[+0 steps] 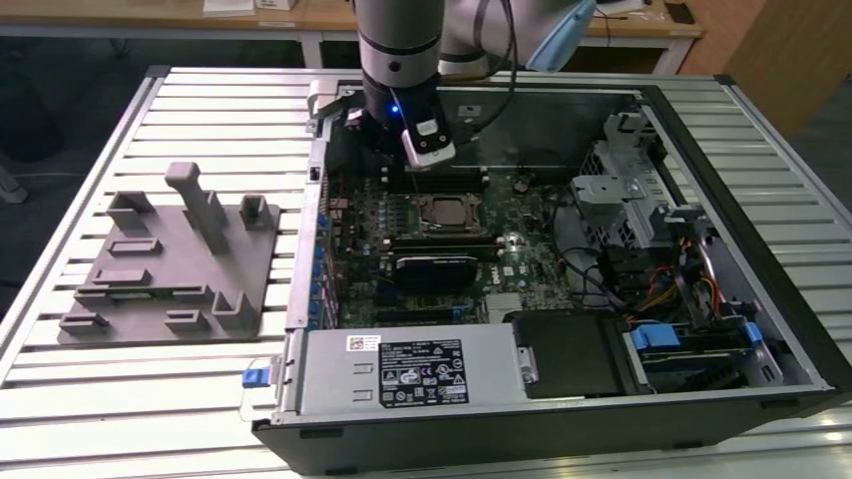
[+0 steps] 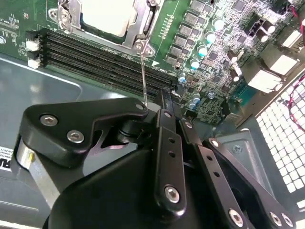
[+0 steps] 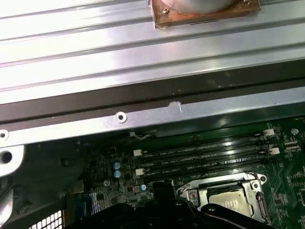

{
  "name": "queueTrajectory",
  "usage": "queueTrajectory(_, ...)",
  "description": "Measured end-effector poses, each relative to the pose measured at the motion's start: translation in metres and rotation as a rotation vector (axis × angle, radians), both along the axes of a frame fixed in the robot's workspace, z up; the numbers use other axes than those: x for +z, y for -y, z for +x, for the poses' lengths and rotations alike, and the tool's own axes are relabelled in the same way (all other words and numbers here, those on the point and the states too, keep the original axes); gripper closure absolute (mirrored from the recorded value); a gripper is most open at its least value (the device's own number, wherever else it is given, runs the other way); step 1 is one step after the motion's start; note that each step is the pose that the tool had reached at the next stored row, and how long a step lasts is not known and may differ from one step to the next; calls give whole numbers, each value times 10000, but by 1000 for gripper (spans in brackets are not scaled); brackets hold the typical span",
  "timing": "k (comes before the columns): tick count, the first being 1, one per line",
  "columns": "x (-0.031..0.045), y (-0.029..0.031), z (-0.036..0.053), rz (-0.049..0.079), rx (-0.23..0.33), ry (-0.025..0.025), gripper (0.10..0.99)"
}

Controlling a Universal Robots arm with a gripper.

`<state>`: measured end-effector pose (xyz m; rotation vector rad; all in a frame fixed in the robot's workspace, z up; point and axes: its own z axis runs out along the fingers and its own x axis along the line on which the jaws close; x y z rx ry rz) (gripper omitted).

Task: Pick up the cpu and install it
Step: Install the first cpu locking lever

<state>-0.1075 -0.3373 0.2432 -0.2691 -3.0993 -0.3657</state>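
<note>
The cpu (image 2: 108, 16) lies flat in the motherboard socket, its silver-grey top framed by the metal load plate (image 3: 228, 199). In the exterior view the socket (image 1: 446, 212) sits mid-board inside the open computer case. My gripper (image 2: 164, 101) hangs over the memory slots just beyond the socket, fingers shut together. A thin metal socket lever (image 2: 143, 71) rises from the socket's corner and ends right beside my fingertips; whether they pinch it is hidden. The gripper (image 1: 403, 160) is black, under the grey arm.
A grey plastic fixture block (image 1: 167, 259) stands on the slatted table at the exterior view's left. Inside the case are the power supply (image 1: 399, 369), a drive cage (image 1: 626, 200) and cables. Memory slots (image 2: 95, 57) run under the gripper. A copper-based metal part (image 3: 205, 12) rests outside the case wall.
</note>
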Motion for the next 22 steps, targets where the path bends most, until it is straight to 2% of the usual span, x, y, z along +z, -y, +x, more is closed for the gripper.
queueTrajectory(4,0,0,48,3,0,-1,980)
queueTrajectory(22,0,3,715,3,1,-95,980)
